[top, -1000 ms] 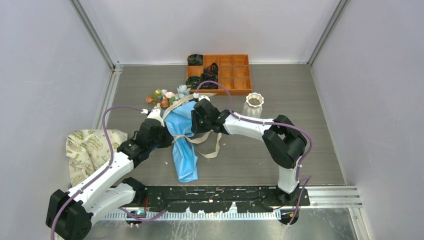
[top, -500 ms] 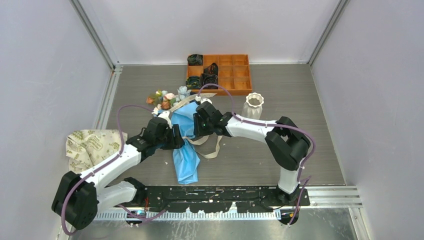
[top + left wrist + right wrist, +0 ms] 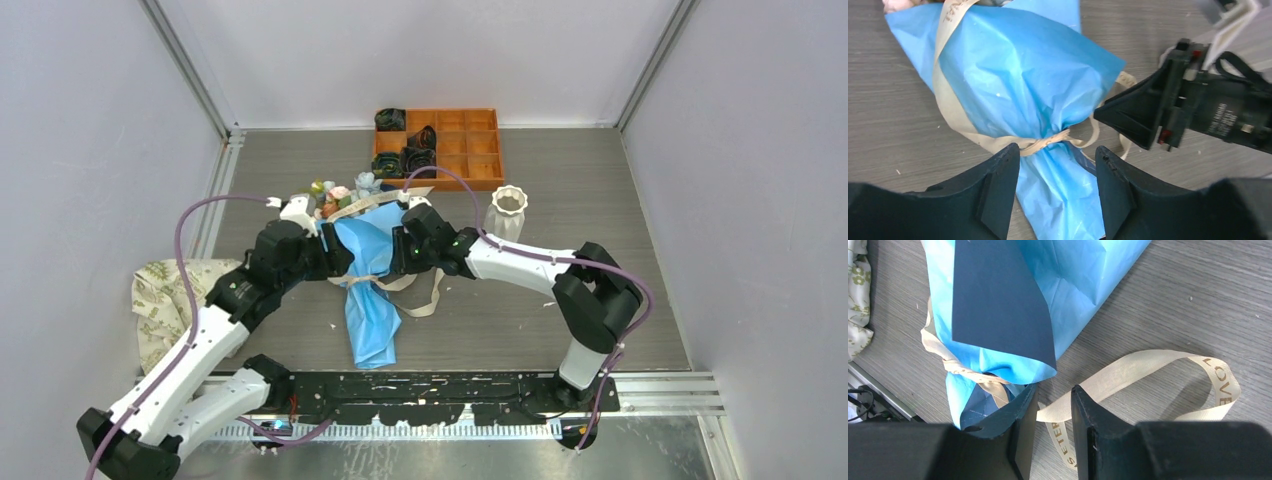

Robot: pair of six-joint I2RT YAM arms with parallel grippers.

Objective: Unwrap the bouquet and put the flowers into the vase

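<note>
The bouquet is laid flat on the table, left of centre, with the flowers at its far end and the tail of its blue paper pointed near. A beige ribbon is tied round the paper's narrow waist, and loose loops of it are spread on the table to the right.

The left gripper is held over the waist from the left. Its fingers are spread wide in the air above the paper's left side, and nothing is gripped.

The right gripper is set at the bouquet's right side, opposite the left one. Its fingers are drawn close with a narrow gap between them. A ribbon strand is seen running into that gap, but whether it is pinched cannot be told.

The vase is stood upright to the right of the bouquet, well apart from it. An orange tray is placed at the far edge, and a cloth bag is left at the near left.
</note>
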